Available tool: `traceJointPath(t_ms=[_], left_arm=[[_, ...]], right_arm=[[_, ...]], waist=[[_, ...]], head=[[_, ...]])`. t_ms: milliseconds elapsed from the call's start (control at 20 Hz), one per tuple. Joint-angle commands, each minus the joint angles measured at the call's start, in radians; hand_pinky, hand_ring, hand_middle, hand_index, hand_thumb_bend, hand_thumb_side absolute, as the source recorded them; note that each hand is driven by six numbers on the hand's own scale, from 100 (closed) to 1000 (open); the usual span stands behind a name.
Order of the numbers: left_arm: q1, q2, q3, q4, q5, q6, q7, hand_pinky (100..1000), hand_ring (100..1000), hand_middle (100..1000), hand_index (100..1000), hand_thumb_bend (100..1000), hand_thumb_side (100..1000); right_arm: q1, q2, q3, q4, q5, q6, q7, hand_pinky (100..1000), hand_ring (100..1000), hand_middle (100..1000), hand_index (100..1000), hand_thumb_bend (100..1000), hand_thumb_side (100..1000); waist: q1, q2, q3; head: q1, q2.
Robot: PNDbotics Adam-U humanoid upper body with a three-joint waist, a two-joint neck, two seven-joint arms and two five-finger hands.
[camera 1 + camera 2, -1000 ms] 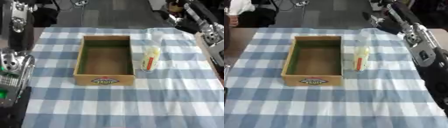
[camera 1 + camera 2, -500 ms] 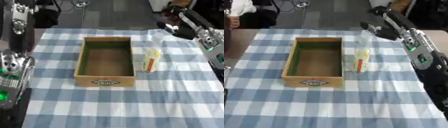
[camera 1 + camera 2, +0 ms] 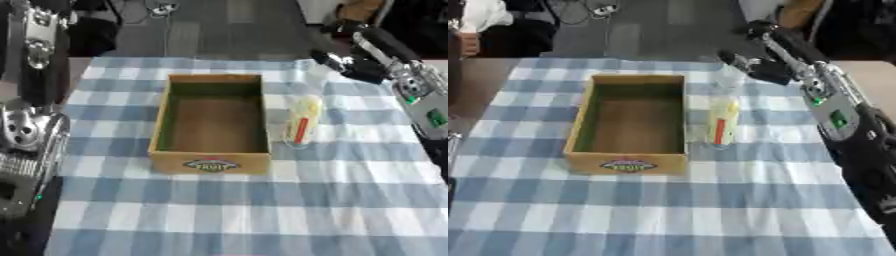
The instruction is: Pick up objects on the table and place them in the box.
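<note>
At the far left of the left eye view the robot's left arm (image 3: pixel 31 130) runs down the edge, silver and black, beside the worktop; its hand shows near the top left corner, held high. The worktop (image 3: pixel 350 200) is covered with a blue and white checked cloth. On it, left of the middle, stands an open cardboard box (image 3: pixel 213 120), long side running away from the camera, with a small oval label on its near wall; nothing can be seen inside it. Just beside the box's right wall, close to it though I cannot tell whether touching, stands a clear container (image 3: pixel 300 121) with yellowish contents and a red stripe, upright. It stands on the cloth, outside the box. Further right and towards the far edge, the right hand (image 3: pixel 750 67) comes in from the upper right on a black and silver arm and hangs above the cloth near the top of the container, apart from it. It is dark and blurred; its fingers seem to reach out to the left towards the container, but whether they are spread or curled I cannot tell. It holds nothing that shows.
</note>
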Motion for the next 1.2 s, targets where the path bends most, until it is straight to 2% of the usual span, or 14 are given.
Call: traceJointPath(t_ms=[50, 600, 950, 1000, 1200], left_arm=[[-0.011, 0.019, 0.001, -0.014, 0.002, 0.000, -0.001, 935, 790, 902, 973, 614, 897], [-0.013, 0.017, 0.000, -0.015, 0.003, 0.000, -0.001, 936, 790, 902, 973, 614, 896], [-0.014, 0.017, 0.000, -0.016, 0.004, 0.000, -0.002, 936, 790, 902, 973, 614, 896], [-0.015, 0.016, -0.001, -0.016, 0.004, 0.000, -0.002, 936, 790, 902, 973, 614, 896], [-0.017, 0.015, -0.001, -0.017, 0.004, 0.000, -0.002, 937, 790, 902, 973, 614, 896]], right_arm=[[-0.030, -0.007, -0.011, 0.003, -0.003, -0.005, -0.003, 877, 842, 856, 900, 556, 1000], [-0.026, 0.004, -0.014, 0.043, -0.073, -0.001, 0.000, 872, 842, 861, 908, 560, 1000], [-0.022, 0.011, -0.010, 0.053, -0.085, 0.000, 0.017, 878, 844, 865, 911, 573, 1000], [-0.021, 0.014, -0.009, 0.055, -0.086, -0.001, 0.020, 877, 844, 867, 911, 545, 1000], [-0.017, 0.025, -0.006, 0.067, -0.089, -0.003, 0.025, 876, 843, 866, 912, 541, 1000]], waist=[[-0.001, -0.012, 0.003], [-0.002, -0.011, 0.007], [-0.002, -0.011, 0.009], [-0.002, -0.011, 0.009], [-0.002, -0.009, 0.011]], head=[[0.004, -0.010], [0.004, -0.015], [0.005, -0.020], [0.005, -0.021], [0.006, -0.028]])
